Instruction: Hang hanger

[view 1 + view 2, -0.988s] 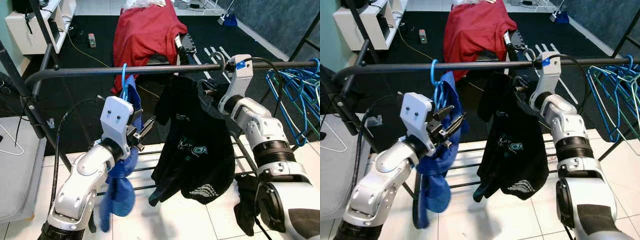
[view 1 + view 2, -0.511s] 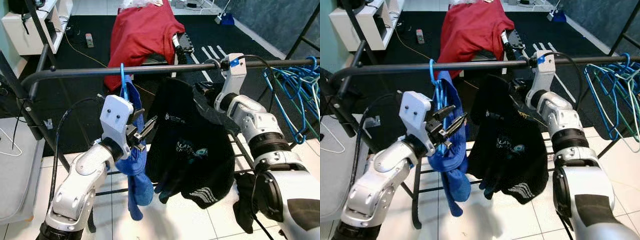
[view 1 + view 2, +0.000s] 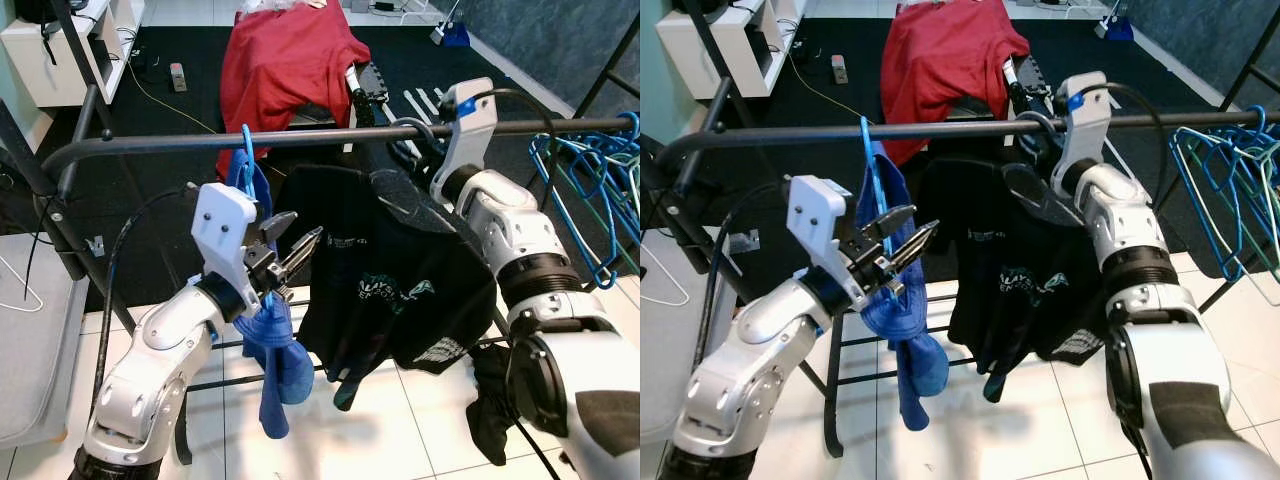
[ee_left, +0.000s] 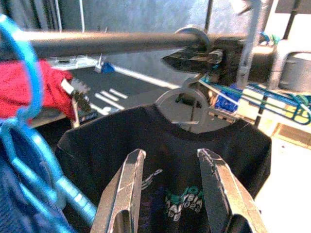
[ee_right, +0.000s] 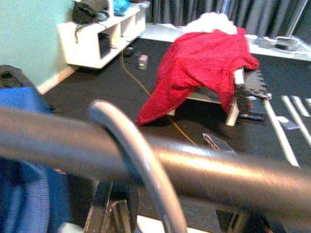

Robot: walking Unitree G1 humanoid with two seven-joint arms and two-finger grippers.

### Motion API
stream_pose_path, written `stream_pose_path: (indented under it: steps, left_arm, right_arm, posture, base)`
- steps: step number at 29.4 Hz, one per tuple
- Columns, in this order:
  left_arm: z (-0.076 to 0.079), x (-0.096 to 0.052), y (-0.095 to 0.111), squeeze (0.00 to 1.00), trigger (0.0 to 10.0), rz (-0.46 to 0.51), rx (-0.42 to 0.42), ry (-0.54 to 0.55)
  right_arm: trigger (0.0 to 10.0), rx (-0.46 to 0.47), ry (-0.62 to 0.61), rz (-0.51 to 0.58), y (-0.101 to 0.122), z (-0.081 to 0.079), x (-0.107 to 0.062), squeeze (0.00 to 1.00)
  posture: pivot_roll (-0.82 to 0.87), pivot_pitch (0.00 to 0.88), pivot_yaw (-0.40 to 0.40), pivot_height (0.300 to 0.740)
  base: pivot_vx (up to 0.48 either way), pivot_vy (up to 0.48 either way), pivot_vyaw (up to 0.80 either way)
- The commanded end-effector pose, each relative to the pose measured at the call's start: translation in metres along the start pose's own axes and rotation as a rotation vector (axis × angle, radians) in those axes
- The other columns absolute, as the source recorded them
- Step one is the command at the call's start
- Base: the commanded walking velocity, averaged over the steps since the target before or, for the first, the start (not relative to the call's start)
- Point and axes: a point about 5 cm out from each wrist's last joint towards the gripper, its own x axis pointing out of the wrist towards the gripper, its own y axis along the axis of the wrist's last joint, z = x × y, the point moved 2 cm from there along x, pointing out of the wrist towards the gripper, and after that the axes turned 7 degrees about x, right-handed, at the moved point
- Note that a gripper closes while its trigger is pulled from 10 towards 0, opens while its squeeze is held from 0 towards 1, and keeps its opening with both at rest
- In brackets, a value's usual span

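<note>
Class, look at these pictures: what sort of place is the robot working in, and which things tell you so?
Probably a room in a home used for laundry: a clothes rail with a black shirt on it, spare blue hangers, and a red cloth draped behind.

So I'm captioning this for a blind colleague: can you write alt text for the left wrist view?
A grey hanger carrying a black T-shirt has its hook over a dark rail, where the right gripper meets it. The open left gripper points at the shirt, beside a blue hanger.
</note>
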Motion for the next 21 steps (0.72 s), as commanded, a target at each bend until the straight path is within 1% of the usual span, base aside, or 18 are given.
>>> stream_pose_path:
  steps: [1, 3, 6, 8, 9, 11, 12, 13, 15, 16, 17, 18, 20, 21]
  left_arm:
    - [-0.004, -0.007, -0.003, 0.00, 10.0, -0.002, -0.045, 0.018]
    - [-0.006, -0.009, -0.004, 0.00, 10.0, -0.009, -0.051, 0.022]
    - [-0.006, -0.010, -0.005, 0.00, 10.0, -0.014, -0.052, 0.022]
    - [-0.007, -0.012, -0.009, 0.00, 10.0, -0.039, -0.054, 0.029]
    - [-0.007, -0.012, -0.009, 0.00, 10.0, -0.039, -0.054, 0.029]
    - [-0.011, -0.013, -0.011, 0.00, 10.0, -0.052, -0.061, 0.060]
    - [-0.013, -0.013, -0.011, 0.00, 10.0, -0.050, -0.055, 0.082]
    - [-0.013, -0.013, -0.011, 0.00, 10.0, -0.050, -0.055, 0.082]
    - [-0.020, -0.014, -0.009, 0.00, 10.0, -0.034, -0.027, 0.152]
    - [-0.026, -0.015, -0.008, 0.00, 10.0, -0.026, -0.017, 0.201]
    - [-0.026, -0.015, -0.008, 0.00, 10.0, -0.026, -0.017, 0.201]
    - [-0.033, -0.017, -0.008, 0.00, 10.0, -0.015, -0.025, 0.260]
    - [-0.033, -0.017, -0.008, 0.00, 10.0, -0.015, -0.025, 0.260]
    - [-0.038, -0.019, -0.007, 0.00, 10.0, -0.009, -0.035, 0.296]
  right_arm:
    - [10.0, -0.053, -0.021, 0.095, 0.021, -0.007, -0.013, 0.00]
    - [10.0, -0.071, -0.038, 0.114, 0.022, -0.009, -0.021, 0.00]
    - [10.0, -0.080, -0.041, 0.118, 0.022, -0.010, -0.025, 0.00]
    - [10.0, -0.078, -0.060, 0.120, 0.022, -0.015, -0.036, 0.00]
    - [10.0, -0.078, -0.060, 0.120, 0.022, -0.015, -0.036, 0.00]
    - [10.0, -0.093, -0.074, 0.118, 0.024, -0.023, -0.047, 0.00]
    - [10.0, -0.132, -0.075, 0.115, 0.025, -0.030, -0.051, 0.00]
    - [10.0, -0.132, -0.075, 0.115, 0.025, -0.030, -0.051, 0.00]
    - [10.0, -0.199, -0.067, 0.123, 0.028, -0.045, -0.059, 0.00]
    - [10.0, -0.171, -0.069, 0.155, 0.030, -0.053, -0.062, 0.00]
    - [10.0, -0.171, -0.069, 0.155, 0.030, -0.053, -0.062, 0.00]
    - [10.0, -0.119, -0.064, 0.197, 0.032, -0.061, -0.064, 0.00]
    - [10.0, -0.119, -0.064, 0.197, 0.032, -0.061, -0.064, 0.00]
    - [10.0, -0.078, -0.066, 0.221, 0.034, -0.066, -0.068, 0.00]
  posture:
    - [-0.04, 0.217, -0.042, 0.740]
    - [-0.04, 0.215, -0.041, 0.740]
    - [-0.04, 0.213, -0.039, 0.740]
    - [-0.05, 0.208, -0.037, 0.740]
    - [-0.05, 0.208, -0.037, 0.740]
    - [-0.06, 0.206, -0.038, 0.740]
    - [-0.06, 0.202, -0.042, 0.740]
    - [-0.06, 0.202, -0.042, 0.740]
    - [-0.06, 0.197, -0.046, 0.740]
    - [-0.07, 0.195, -0.046, 0.740]
    - [-0.07, 0.195, -0.046, 0.740]
    - [-0.07, 0.190, -0.048, 0.740]
    - [-0.07, 0.190, -0.048, 0.740]
    - [-0.07, 0.190, -0.048, 0.740]
  base:
    - [0.000, 0.000, 0.00]
    - [0.000, 0.000, 0.00]
    - [0.000, 0.000, 0.00]
    - [0.000, 0.000, 0.00]
    - [0.000, 0.000, 0.00]
    - [0.000, 0.000, 0.00]
    - [0.000, 0.000, 0.00]
    - [0.000, 0.000, 0.00]
    - [0.000, 0.000, 0.00]
    - [0.000, 0.000, 0.00]
    - [0.000, 0.000, 0.00]
    - [0.000, 0.000, 0.00]
    - [0.000, 0.000, 0.00]
    - [0.000, 0.000, 0.00]
